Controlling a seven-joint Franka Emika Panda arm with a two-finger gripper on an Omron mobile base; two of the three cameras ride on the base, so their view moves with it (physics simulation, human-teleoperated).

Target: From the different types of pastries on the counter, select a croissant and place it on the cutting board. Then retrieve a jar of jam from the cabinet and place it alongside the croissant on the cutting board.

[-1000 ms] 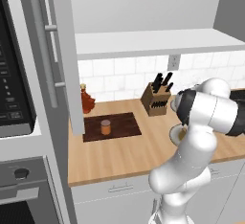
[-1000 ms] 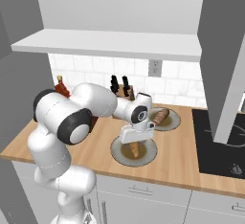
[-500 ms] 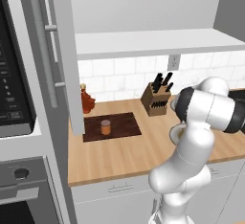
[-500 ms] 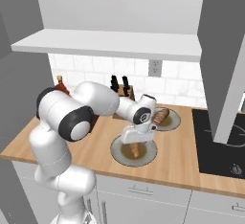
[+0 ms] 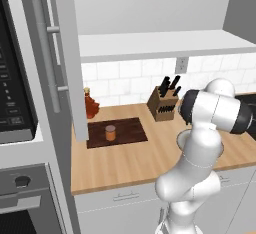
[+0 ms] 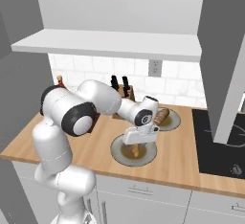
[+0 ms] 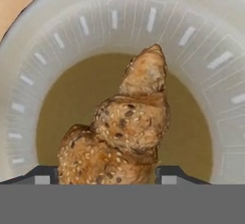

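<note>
- The croissant (image 7: 125, 127), golden-tan, lumpy and speckled with seeds, lies on a round pale plate (image 7: 28, 65) with a brownish centre, on the light-wood counter (image 6: 95, 149).
- In the right base view the croissant (image 6: 135, 150) shows as a small tan lump on the nearer of 2 plates (image 6: 117, 151), directly under the gripper (image 6: 137, 144).
- Its lower end in the hand view is hidden behind the grey band across the bottom, so its full outline cannot be read.
- In the hand view its long axis runs from lower left up to a tapered tip pointing toward the top, slightly right.
- The gripper (image 7: 108, 173) straddles the croissant's wide end, 1 dark fingertip (image 7: 46, 174) on each side; whether the pads touch it cannot be told.
- A darker brown pastry (image 6: 162, 116) sits on the farther plate (image 6: 173, 122).
- The jar of jam (image 5: 110, 132) stands upright on the cutting board (image 5: 130, 128), well apart from the croissant.
</note>
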